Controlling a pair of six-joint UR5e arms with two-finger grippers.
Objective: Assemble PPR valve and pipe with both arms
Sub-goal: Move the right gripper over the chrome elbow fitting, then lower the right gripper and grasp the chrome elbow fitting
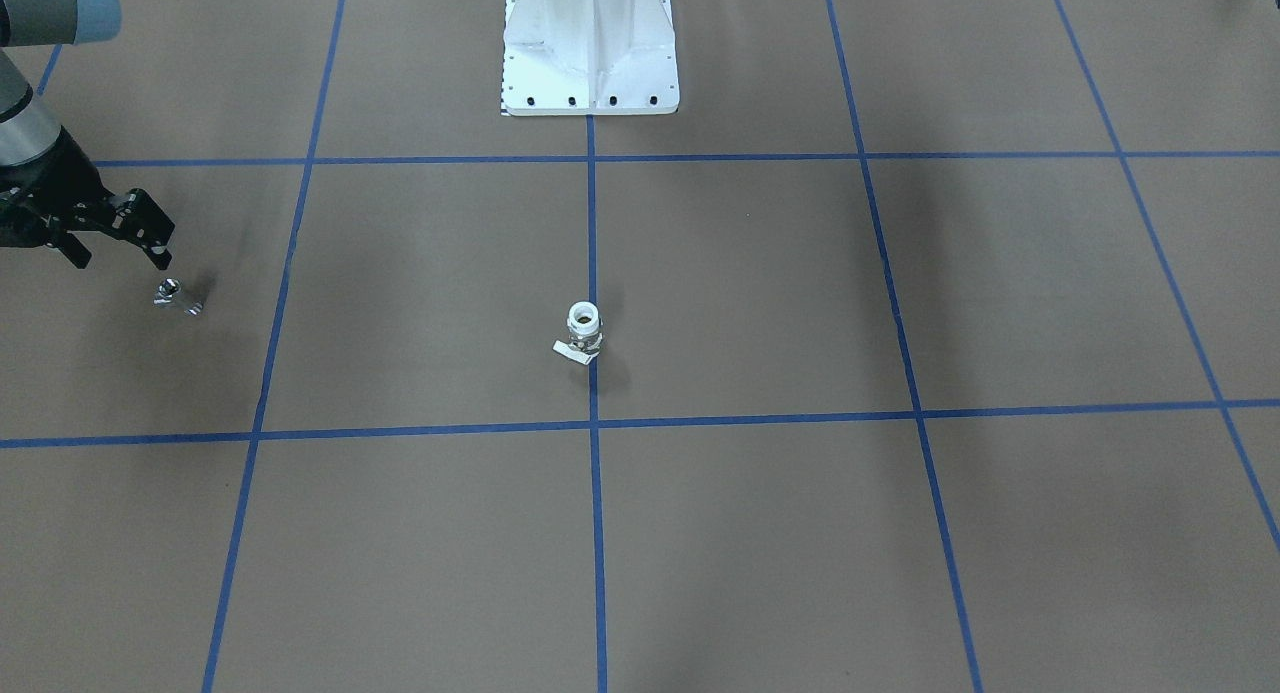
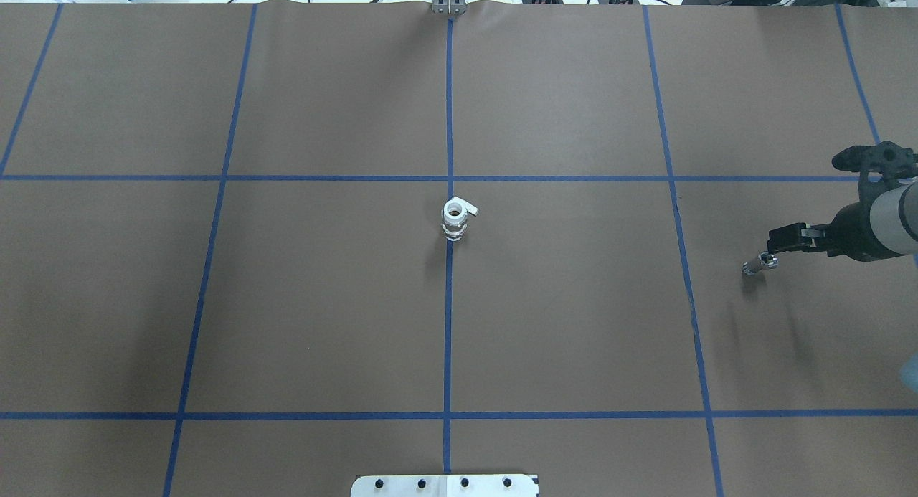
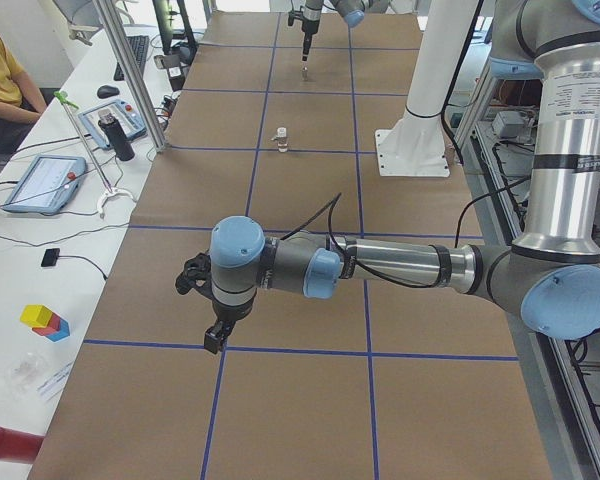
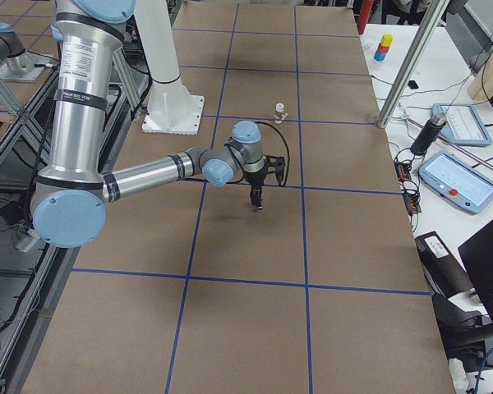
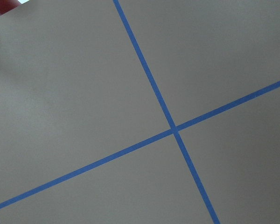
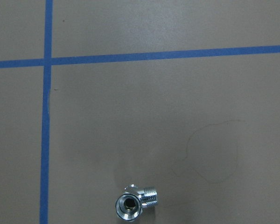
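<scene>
A brown paper-covered table is lying marked into squares by blue tape lines, with a white pedestal bolted at the robot's edge.

A small white PPR valve is standing upright on the centre tape line, its open socket facing up and a short white lever sticking out near its base. It is well apart from both arms.

Far out on the robot's right, a short chrome threaded fitting – the pipe piece – is lying on the paper. The right wrist camera is looking down into its round bore, with a ribbed threaded stub pointing off to one side.

The right gripper is hovering just above and beside this fitting. Its two black fingers are spread apart and holding nothing; neither fingertip is touching the metal.

The left gripper is hanging over a tape crossing near the table's left end, far from both parts. Its fingers are wide apart.

Both parts look small, light and rigid. The chrome is probably slippery and likely to roll – pinching across the smooth round body, clear of the threads, seems safest. The plastic valve looks easy to tip; gripping its ribbed middle, away from lever and socket, should be steadiest.
</scene>
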